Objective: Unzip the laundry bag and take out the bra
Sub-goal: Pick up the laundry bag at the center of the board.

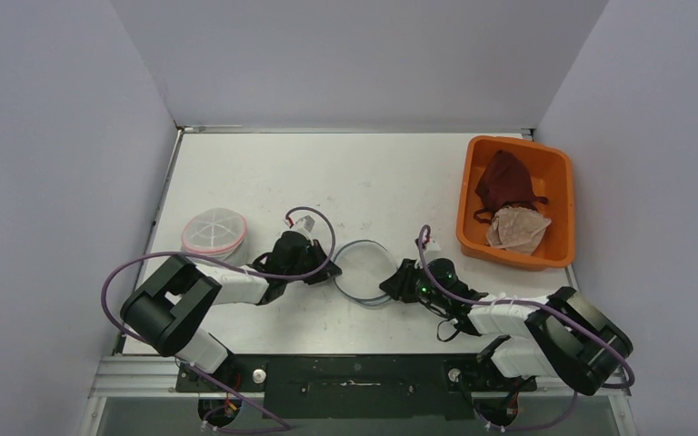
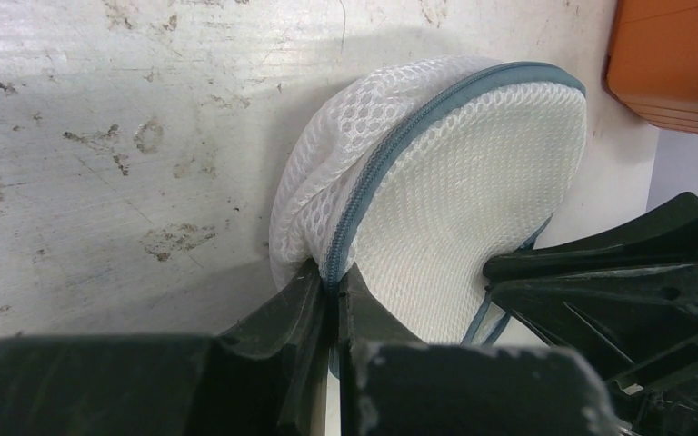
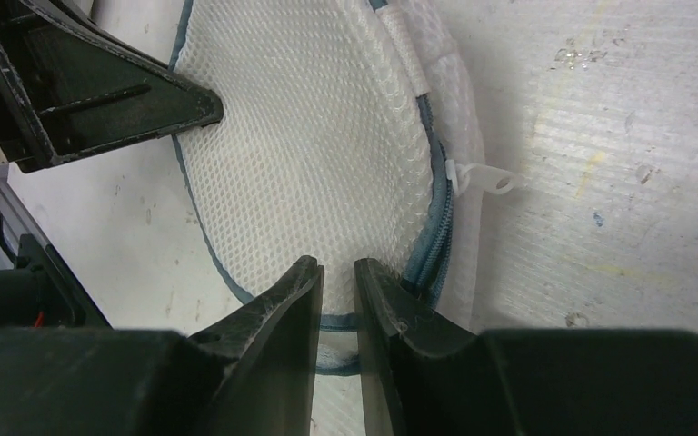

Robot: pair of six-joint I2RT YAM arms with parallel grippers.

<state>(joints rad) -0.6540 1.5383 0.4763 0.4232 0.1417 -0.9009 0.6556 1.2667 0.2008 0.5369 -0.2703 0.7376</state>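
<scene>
A round white mesh laundry bag (image 1: 363,271) with a blue-grey zipper lies between my two grippers near the table's front. My left gripper (image 2: 336,277) is shut on the zipper seam at the bag's (image 2: 454,182) left edge. On the opposite side, my right gripper (image 3: 338,265) has closed to a narrow gap on the near rim of the bag (image 3: 309,136). The white zipper pull (image 3: 486,177) sticks out to the right of those fingers, untouched. The zipper looks closed. The bra does not show through the mesh.
An orange bin (image 1: 465,209) at the back right holds a dark red garment (image 1: 504,182) and a beige one (image 1: 518,227). A second round mesh bag with a pink rim (image 1: 214,232) sits left of the left arm. White walls surround the table.
</scene>
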